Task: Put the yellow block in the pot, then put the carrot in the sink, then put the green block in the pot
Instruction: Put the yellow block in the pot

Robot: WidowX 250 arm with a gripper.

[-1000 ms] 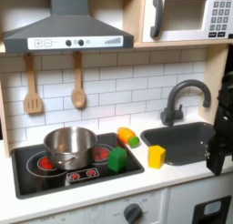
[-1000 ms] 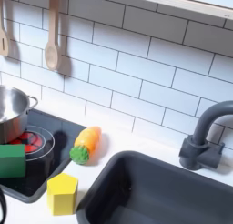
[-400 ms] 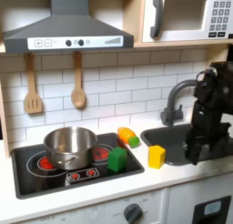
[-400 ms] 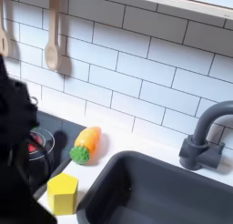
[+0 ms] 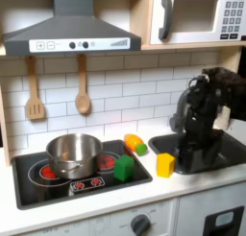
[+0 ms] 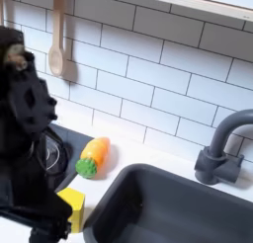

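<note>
Yellow block (image 5: 165,164) is sitting on the white counter (image 5: 115,195) at lower centre-right of the first exterior view, just beside the sink (image 5: 213,144) edge, untouched; in the second exterior view it is peeking out at lower left, partly hidden by the arm (image 6: 30,138). Gripper (image 5: 195,161) is hanging just right of the block at the sink's near edge, dark and blurred, so I cannot tell how the jaws are standing. Pot (image 5: 74,154) is sitting on the stovetop (image 5: 48,179) at lower left, nothing visible inside it from here. Green block (image 5: 124,167) is resting on the stovetop's right part, and carrot (image 5: 135,143) is lying behind it by the wall. Step in hand looks like the first one, reaching for the yellow block. Next move probably calls for shifting left over the block, lowering and closing on it, then carrying it left to the pot.
</note>
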